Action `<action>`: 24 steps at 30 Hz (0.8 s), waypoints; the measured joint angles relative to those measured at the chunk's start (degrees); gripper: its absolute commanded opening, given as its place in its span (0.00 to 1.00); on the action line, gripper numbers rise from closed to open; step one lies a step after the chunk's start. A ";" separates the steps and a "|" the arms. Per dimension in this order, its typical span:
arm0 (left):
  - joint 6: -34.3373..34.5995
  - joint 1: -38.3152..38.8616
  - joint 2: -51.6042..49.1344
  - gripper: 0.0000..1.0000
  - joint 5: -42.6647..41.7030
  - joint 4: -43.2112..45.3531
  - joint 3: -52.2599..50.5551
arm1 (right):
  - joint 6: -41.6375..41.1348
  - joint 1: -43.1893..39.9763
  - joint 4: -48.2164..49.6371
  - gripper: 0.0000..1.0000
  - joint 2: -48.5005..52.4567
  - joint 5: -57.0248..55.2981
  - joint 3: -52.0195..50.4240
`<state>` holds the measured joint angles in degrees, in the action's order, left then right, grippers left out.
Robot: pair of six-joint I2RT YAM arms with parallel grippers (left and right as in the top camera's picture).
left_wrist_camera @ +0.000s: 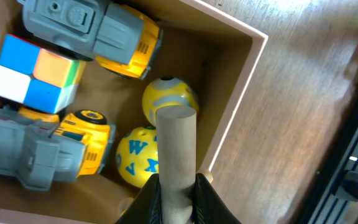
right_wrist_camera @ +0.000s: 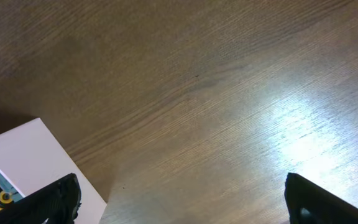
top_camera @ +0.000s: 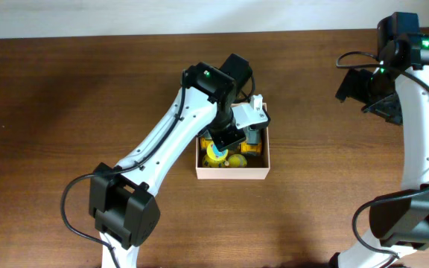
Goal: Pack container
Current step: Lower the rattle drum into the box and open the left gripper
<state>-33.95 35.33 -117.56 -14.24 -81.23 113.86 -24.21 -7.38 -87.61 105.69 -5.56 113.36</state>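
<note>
We see a brown wooden table (top_camera: 65,97) under two white arms, the left arm (top_camera: 162,141) reaching in over the middle and the right arm (top_camera: 423,126) standing off at the far right edge. The container (top_camera: 233,176) sits near the table's centre, directly beneath the left arm's wrist: a square, shallow, lidless box with thin pale pinkish-white walls and a tan cardboard floor. It rests flat with its mouth facing up. Being square, it has no clear long axis, and its sides run roughly in line with the table's edges. Inside lie two grey-and-yellow toy trucks (left_wrist_camera: 98,28), a colour cube (left_wrist_camera: 36,74) between them, a yellow lettered ball (left_wrist_camera: 135,158) and a yellow banded ball (left_wrist_camera: 166,93) near one corner. The left gripper (left_wrist_camera: 177,198) is pinched tight on a tan handle with a yellow, blue-centred round end, held over the balls inside the box. The right gripper (right_wrist_camera: 180,200) hangs over bare wood beside the box, its fingers spread wide with nothing between them.
</note>
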 measured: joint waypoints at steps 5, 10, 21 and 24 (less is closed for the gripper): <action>-1.62 0.00 0.00 0.41 0.46 0.09 0.00 | 0.02 0.00 0.00 0.99 0.00 0.00 0.00; -2.38 0.00 0.00 0.67 0.92 0.11 0.00 | 0.04 0.00 0.00 0.99 0.00 0.00 0.00; -2.27 0.00 0.00 0.69 1.01 0.24 0.00 | 0.02 0.00 0.00 0.99 0.00 0.00 0.00; -2.25 0.00 0.00 0.76 1.03 0.81 0.00 | 0.04 0.00 0.00 0.99 0.00 0.00 0.00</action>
<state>-36.21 35.33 -117.56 -13.21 -80.42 113.86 -24.16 -7.38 -87.61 105.69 -5.56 113.36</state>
